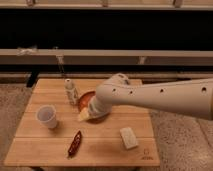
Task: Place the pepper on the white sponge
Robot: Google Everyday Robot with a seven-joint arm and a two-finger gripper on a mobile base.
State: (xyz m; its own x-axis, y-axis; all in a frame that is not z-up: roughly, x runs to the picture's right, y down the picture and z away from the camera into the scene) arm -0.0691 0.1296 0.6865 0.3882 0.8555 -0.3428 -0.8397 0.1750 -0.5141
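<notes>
Camera view — shows the gripper (pixel 85 114) hovering well above the table at the near-left edge of the orange bowl (pixel 86 98), spread wide. Finds the pepper (pixel 75 143) lying on the wooden table (pixel 30 150) in front of the bowl — well apart from the white sponge (pixel 129 137) to its right.

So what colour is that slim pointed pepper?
The pepper is dark red, camera view; the gripper hovers by the round orange bowl.

Reaching in from the right with a thick white arm (pixel 165 97), stretching leftward and sloping slightly down, bending at the rounded wrist (pixel 114 90), pointing the gripper (pixel 85 114) down and to the left at the arm's lowest end, holding the yellowish fingers (pixel 82 117) spread apart, gripping nothing.
</notes>
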